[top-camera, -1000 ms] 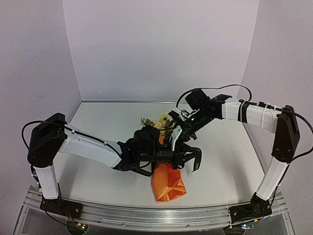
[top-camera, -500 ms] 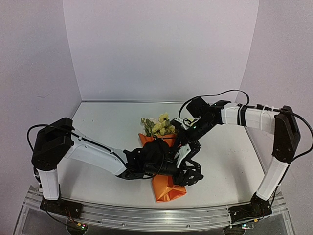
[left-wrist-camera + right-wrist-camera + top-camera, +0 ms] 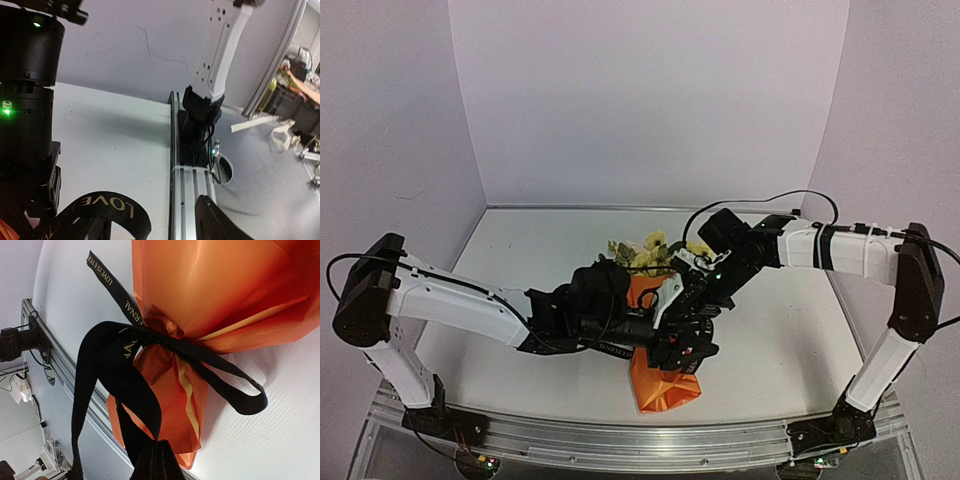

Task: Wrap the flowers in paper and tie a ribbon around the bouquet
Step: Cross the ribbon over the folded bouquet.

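Note:
The bouquet (image 3: 662, 385) lies near the table's front edge, its orange paper (image 3: 215, 285) showing a yellow inner strip. The pale flowers (image 3: 645, 252) stick out at the far end. The black lettered ribbon (image 3: 150, 337) is cinched round the cone's narrow part, with loops and tails hanging loose. My right gripper (image 3: 160, 460) is shut on a ribbon strand just above the cone's lower end. My left gripper (image 3: 150, 220) is open above the bouquet. A ribbon loop (image 3: 107, 210) reading "LOVE" curls over its left finger, and nothing sits between the jaws. Seen from above, both grippers crowd over the cone's middle (image 3: 680, 325).
The aluminium rail (image 3: 192, 200) along the table's front edge lies clear of the left gripper. The right arm's base (image 3: 200, 117) stands on that rail. White walls close the table at the back and both sides.
My left gripper has opened and let go of the ribbon, and the left arm has swung further left. The right gripper stays shut on its strand.

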Motion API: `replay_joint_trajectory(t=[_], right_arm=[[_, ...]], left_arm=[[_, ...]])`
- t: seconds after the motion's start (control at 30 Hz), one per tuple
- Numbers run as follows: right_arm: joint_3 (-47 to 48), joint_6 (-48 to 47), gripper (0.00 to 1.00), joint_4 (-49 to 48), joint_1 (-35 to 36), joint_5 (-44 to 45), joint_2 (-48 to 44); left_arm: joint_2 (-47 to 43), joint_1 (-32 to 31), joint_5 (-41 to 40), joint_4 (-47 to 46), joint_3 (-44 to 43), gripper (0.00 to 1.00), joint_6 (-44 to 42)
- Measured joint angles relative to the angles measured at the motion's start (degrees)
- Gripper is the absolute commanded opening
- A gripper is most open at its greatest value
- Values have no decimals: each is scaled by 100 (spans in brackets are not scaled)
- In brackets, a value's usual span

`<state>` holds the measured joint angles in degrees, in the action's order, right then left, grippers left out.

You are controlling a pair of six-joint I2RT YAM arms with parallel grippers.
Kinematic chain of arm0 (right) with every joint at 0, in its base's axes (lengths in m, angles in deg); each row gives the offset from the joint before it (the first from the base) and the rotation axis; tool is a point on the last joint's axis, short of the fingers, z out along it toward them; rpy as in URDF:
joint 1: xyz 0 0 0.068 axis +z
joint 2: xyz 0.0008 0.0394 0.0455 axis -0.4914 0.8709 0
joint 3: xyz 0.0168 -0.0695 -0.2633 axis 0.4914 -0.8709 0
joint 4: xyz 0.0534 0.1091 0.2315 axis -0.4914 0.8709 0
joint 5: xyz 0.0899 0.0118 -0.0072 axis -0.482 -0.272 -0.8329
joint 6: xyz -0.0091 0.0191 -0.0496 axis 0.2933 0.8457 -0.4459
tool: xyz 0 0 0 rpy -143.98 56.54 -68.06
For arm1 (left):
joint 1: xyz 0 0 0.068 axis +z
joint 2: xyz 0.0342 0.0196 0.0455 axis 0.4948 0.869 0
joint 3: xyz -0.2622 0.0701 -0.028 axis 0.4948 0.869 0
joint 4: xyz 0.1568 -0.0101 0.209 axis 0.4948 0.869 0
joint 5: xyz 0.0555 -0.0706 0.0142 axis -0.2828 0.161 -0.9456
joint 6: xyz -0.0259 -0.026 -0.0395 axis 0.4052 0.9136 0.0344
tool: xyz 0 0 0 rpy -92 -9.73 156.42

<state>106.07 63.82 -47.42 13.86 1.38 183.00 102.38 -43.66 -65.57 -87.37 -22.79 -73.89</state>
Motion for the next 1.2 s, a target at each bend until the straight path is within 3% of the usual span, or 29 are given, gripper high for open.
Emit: replay_joint_trajectory(t=[0.07,0.3,0.5,0.63,0.8,1.0,1.2], right_arm=[[0,-39,0,-3,10,67,0],[38,-208,0,59,1,208,23],[318,-382,0,292,-32,254,213],[405,-437,0,395,-34,243,308],[407,-437,0,463,0,210,316],[409,-437,0,490,16,180,315],[377,-445,0,473,76,213,143]], left_arm=[[140,2,39,289,-196,47,-102],[1175,-2,145,1465,-1420,69,-424],[1471,40,47,2331,-1720,70,-605],[1505,94,-9,2389,-1622,70,-605],[981,105,-25,1941,-669,69,-548],[-8,194,-121,1570,-119,59,-423],[-1113,873,-379,1076,466,57,-289]])
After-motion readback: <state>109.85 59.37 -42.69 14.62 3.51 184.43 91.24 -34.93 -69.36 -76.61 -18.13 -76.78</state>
